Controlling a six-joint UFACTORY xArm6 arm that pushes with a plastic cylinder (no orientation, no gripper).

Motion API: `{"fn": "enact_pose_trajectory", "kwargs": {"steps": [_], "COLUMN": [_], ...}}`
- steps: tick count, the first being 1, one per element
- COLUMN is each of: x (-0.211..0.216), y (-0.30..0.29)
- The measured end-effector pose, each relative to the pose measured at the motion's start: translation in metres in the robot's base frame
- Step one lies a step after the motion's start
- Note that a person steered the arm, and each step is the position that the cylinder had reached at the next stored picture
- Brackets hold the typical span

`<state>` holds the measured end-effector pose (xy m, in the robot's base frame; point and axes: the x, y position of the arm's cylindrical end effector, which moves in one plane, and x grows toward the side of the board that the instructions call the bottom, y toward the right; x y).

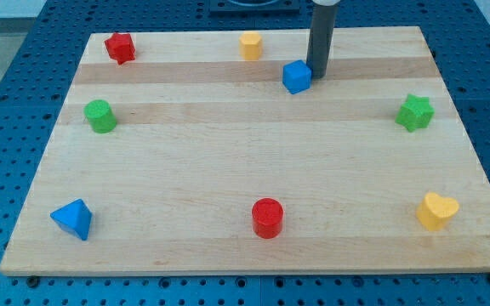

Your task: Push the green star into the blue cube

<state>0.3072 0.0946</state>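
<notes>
The green star [415, 112] lies near the board's right edge, in the upper half of the view. The blue cube [296, 76] sits near the top centre of the board. My tip [318, 77] stands just to the right of the blue cube, touching or almost touching it. The green star is far to the right of both, with open board between.
On the wooden board [228, 170] are a red star [120, 48] top left, a yellow block [250, 45] top centre, a green cylinder [100, 116] left, a blue pyramid-like block [73, 218] bottom left, a red cylinder [268, 218] bottom centre, and a yellow heart [437, 211] bottom right.
</notes>
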Motion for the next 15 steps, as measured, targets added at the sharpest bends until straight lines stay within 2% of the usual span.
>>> {"fn": "enact_pose_trajectory", "kwargs": {"steps": [1, 3, 6, 7, 10, 12, 15], "x": [0.0, 0.004, 0.089, 0.103, 0.102, 0.08, 0.079], "y": [0.028, 0.137, 0.177, 0.172, 0.1, 0.088, 0.037]}}
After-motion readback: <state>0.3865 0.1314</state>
